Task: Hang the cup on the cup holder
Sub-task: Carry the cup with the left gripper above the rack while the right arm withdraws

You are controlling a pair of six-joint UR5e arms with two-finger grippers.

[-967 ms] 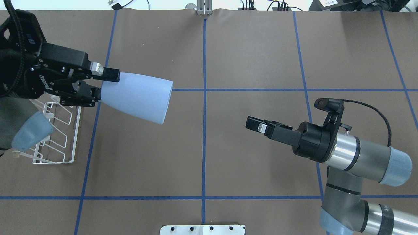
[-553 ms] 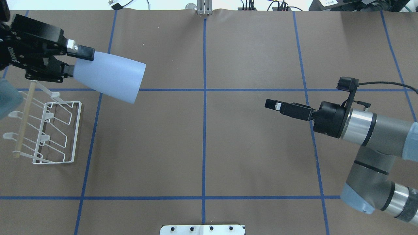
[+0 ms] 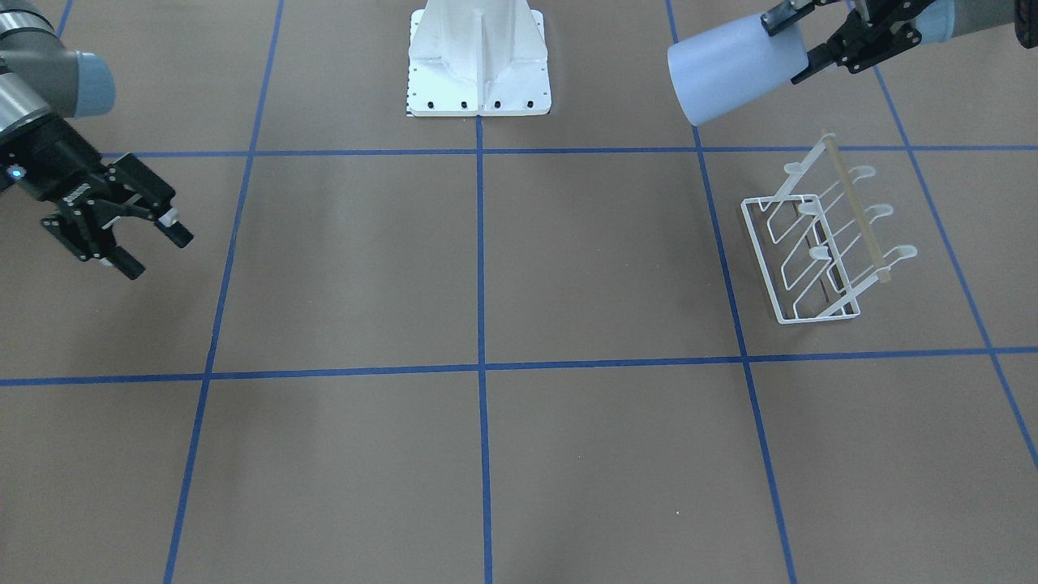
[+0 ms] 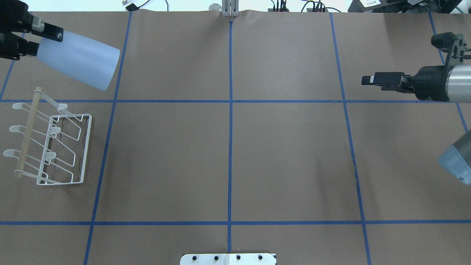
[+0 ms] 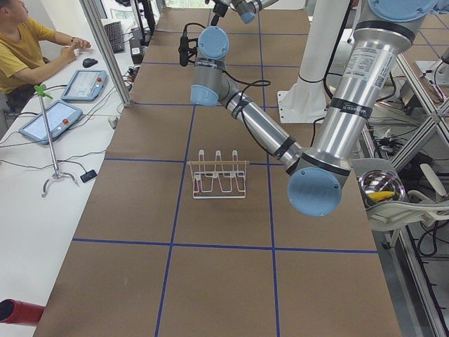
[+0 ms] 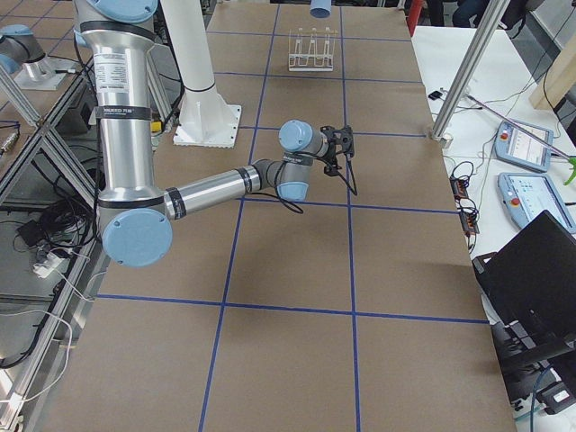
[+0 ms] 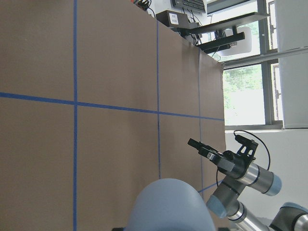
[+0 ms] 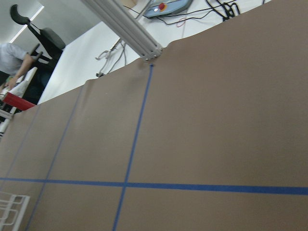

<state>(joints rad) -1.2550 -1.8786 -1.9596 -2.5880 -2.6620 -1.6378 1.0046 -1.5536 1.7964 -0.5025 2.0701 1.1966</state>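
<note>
Far left in the overhead view, the left gripper (image 4: pixel 44 42) is clamped on the narrow base end of the cup (image 4: pixel 79 60). 1 finger sits on each side of the base. The cup is tilted in the air, its rim end lower than its base. Its long axis runs from the claw toward the table's middle, and the wide rim leads, open to that side.

The front-facing and overhead views place the cup on opposite sides of the rack, and the right-end view shows it well above the rack. We judge from this that it hangs high, roughly over the rack's end of the table.

Below it, the cup holder (image 4: pixel 87 147) stands on the paper with nothing on its prongs. Its wooden rod (image 4: pixel 27 132) runs across the cup's axis.

The relation that matters is that the rim faces sideways and down while the rounded prong tips rise from below. We judge the next move needs the mouth turned straight downward and lowered over 1 prong.

Far across the table, the right gripper (image 3: pixel 158 253) holds nothing, its 2 fingers parted. It is well apart from the rack, so the left arm is plainly the nearer.
</note>
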